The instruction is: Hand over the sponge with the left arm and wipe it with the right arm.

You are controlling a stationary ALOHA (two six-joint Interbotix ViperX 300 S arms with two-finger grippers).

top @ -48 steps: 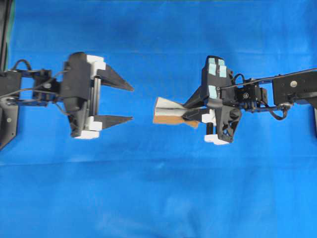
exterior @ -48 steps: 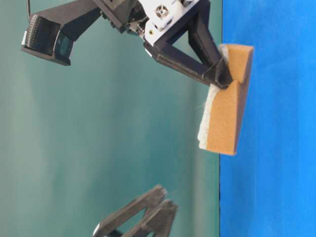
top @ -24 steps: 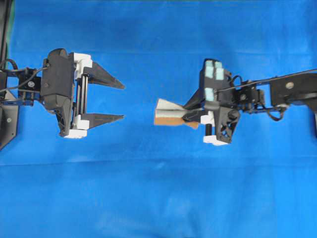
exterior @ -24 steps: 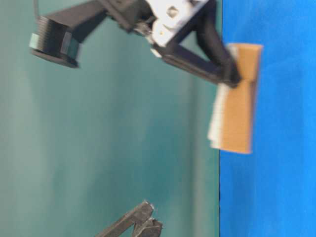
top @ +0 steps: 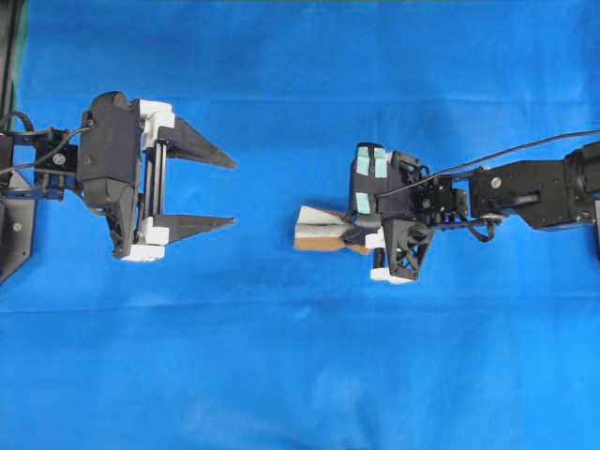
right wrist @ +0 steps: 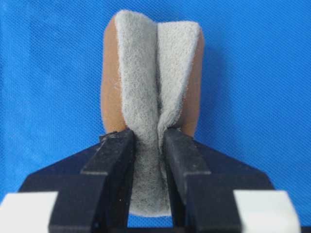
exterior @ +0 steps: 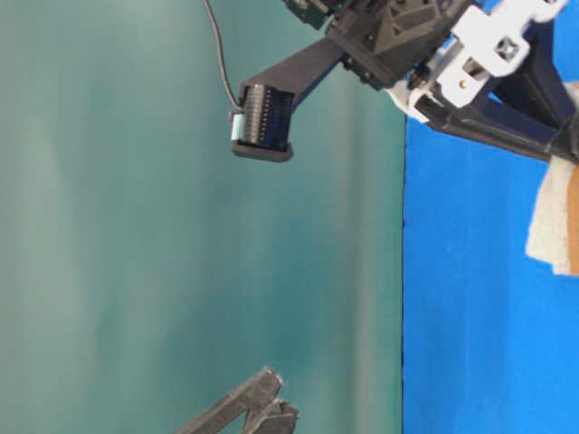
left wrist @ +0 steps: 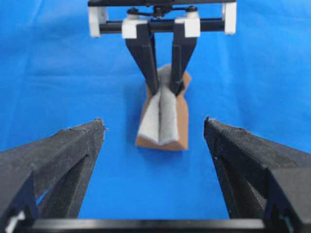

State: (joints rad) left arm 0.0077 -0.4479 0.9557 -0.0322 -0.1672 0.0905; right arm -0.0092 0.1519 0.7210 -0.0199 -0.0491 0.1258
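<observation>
Your right gripper (top: 349, 228) is clamped on the sponge (top: 322, 231), its two black fingers (right wrist: 112, 160) squeezing the near end so hard that the grey rough face folds into a crease between them, with the orange-brown layer bulging out on either side. In the overhead view the right arm (top: 525, 192) reaches in from 3 o'clock, and the sponge sticks out of the fingertips toward 9 o'clock, low over the blue worktop (top: 300, 375); whether it touches the cloth you cannot tell from these views.

Your left gripper (top: 230, 192) sits well apart from it, at the 9 o'clock side of the overhead view, with its fingers spread wide and nothing between them. From the left wrist camera the sponge lies straight ahead at 12 o'clock, centred in the gap between the two spread fingers (left wrist: 58, 160) but well beyond their tips. The left arm (top: 56, 169) points toward 3 o'clock, facing the right one.

In the table-level view only a corner of the sponge shows at the 3 o'clock edge, under the right gripper's fingers.
</observation>
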